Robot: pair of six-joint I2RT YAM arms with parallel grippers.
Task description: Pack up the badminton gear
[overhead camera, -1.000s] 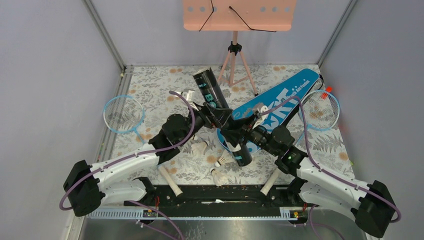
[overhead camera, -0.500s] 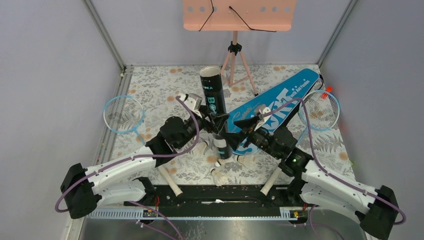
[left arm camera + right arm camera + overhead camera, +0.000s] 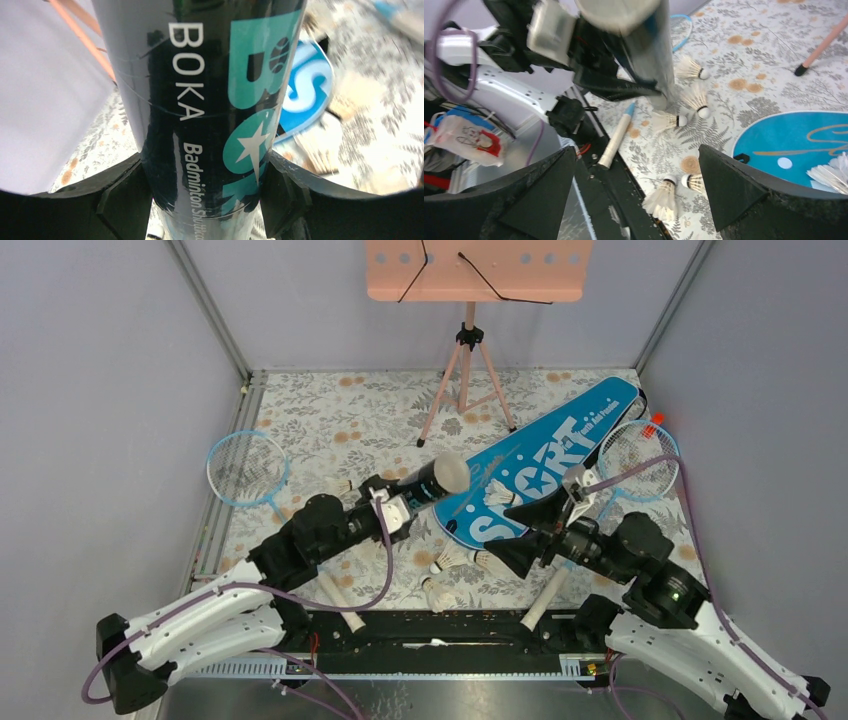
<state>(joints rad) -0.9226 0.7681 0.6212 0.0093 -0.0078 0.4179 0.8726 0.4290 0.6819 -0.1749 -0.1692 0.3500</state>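
left racket (image 3: 247, 468) lies at the 9 o'clock edge of the table, not in play.

left gripper (image 3: 205, 192): jaws clamped on the black tube (image 3: 200, 100), one finger on each flank. in the left wrist view the tube's long axis runs straight away from the jaws toward 12 o'clock. in the top view its pale end (image 3: 450, 472) is raised and points toward 2 o'clock. whether that end is a cap or an open mouth cannot be told.

loose shuttlecocks: one (image 3: 440, 558) and a second (image 3: 490, 560) lie on the table just past the tube's lower end, a third (image 3: 435, 592) lies nearer the arm bases, and one more (image 3: 497, 492) rests on the blue bag (image 3: 560, 445).

right gripper (image 3: 638, 150): jaws wide apart and holding nothing. in the right wrist view the table shuttlecocks sit between these jaws and the tube, toward 12 o'clock.

judgement: the right arm is the nearer to the shuttlecocks, lying at about its 8 o'clock in the top view. the coming move likely turns on bringing the empty right gripper to the tube's pale end, along that axis.

right racket (image 3: 640, 458) lies at 3 o'clock, touching the bag's far end.
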